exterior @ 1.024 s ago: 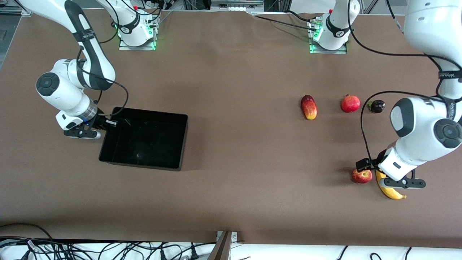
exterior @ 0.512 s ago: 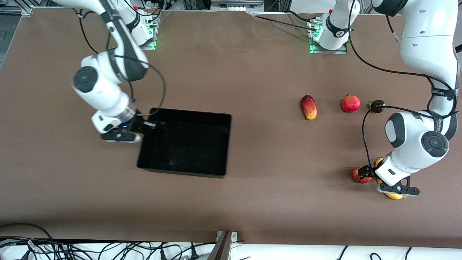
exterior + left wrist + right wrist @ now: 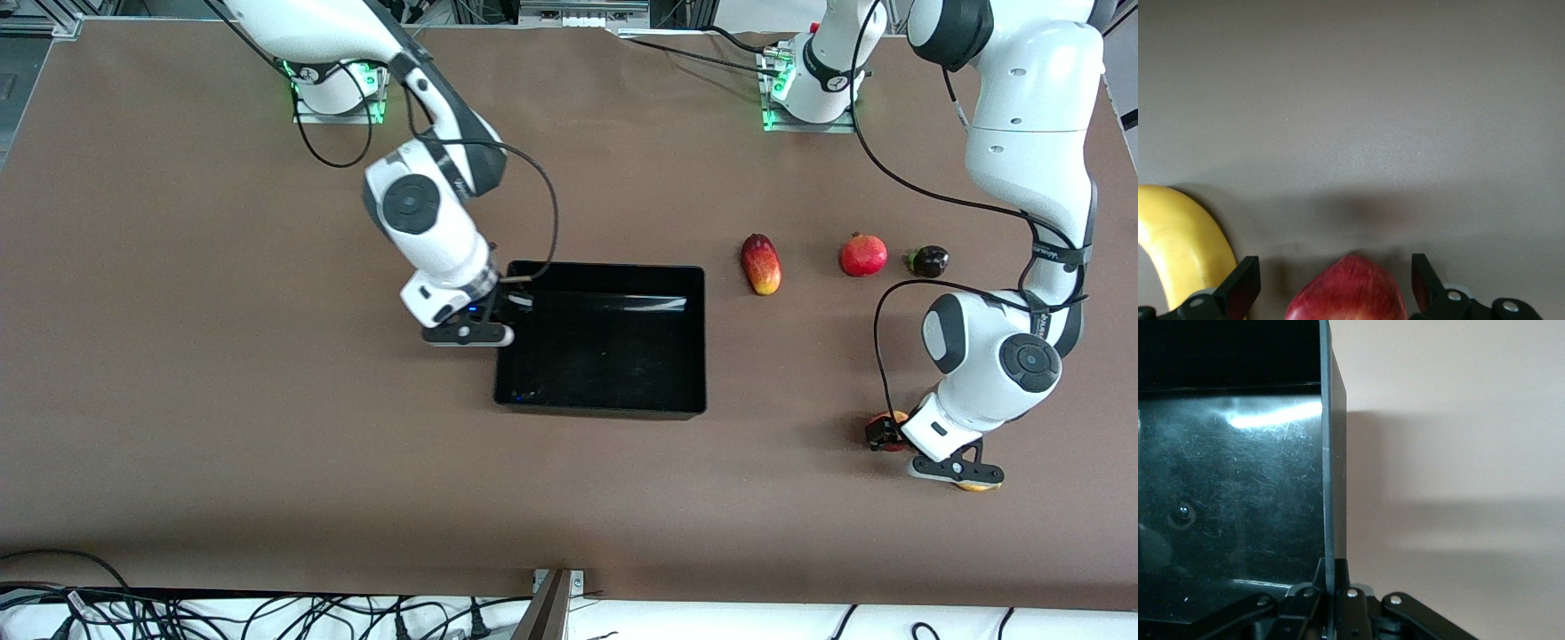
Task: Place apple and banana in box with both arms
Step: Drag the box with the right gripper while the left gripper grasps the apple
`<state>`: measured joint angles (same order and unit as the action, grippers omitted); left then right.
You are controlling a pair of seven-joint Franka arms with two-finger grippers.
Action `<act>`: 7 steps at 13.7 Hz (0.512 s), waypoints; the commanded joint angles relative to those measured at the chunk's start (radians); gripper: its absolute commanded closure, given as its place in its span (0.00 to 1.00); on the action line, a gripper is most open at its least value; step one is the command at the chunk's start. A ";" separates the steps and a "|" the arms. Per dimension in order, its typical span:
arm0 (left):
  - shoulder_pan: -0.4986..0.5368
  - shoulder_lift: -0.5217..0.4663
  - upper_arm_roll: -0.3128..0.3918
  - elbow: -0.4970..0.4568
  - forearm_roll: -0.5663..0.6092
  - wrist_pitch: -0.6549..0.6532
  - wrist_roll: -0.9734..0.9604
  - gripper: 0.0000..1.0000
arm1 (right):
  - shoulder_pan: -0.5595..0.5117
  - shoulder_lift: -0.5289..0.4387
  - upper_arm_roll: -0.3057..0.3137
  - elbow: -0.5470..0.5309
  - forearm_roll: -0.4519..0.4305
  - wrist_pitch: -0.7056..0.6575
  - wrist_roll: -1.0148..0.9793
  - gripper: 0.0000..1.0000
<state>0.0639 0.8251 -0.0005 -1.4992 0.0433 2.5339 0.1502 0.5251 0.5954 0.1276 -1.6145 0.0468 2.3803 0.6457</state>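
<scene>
Box wall pinched in shut right claw; left claw wide open w/ apple between fingers, banana beside.

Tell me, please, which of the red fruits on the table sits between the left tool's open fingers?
The apple, beside the banana, sits between the left tool's open fingers. The mango and pomegranate lie farther from the front camera, untouched.

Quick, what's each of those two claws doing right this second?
Left gripper: open, fingers either side of the apple, not gripping it.
Right gripper: shut on the box wall.
</scene>
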 commanded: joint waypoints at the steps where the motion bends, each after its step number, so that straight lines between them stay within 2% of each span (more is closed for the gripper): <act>1: 0.002 0.000 0.000 -0.064 0.013 0.089 0.015 0.00 | 0.070 0.101 -0.032 0.134 0.007 -0.018 0.031 1.00; 2: 0.002 -0.001 0.000 -0.081 0.013 0.106 0.015 0.00 | 0.110 0.124 -0.052 0.158 0.007 -0.018 0.032 1.00; 3: 0.002 0.000 0.000 -0.084 0.013 0.109 0.015 0.11 | 0.140 0.147 -0.072 0.177 0.007 -0.016 0.032 1.00; 5: 0.008 -0.004 0.000 -0.101 0.013 0.111 0.015 0.27 | 0.182 0.164 -0.100 0.185 0.002 -0.015 0.096 1.00; 7: 0.008 -0.014 -0.001 -0.114 0.004 0.105 -0.001 0.56 | 0.182 0.164 -0.103 0.185 0.002 -0.016 0.129 1.00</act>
<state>0.0658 0.8353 0.0001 -1.5746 0.0433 2.6322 0.1496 0.6942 0.7544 0.0459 -1.4722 0.0465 2.3800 0.7358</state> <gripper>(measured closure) 0.322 0.952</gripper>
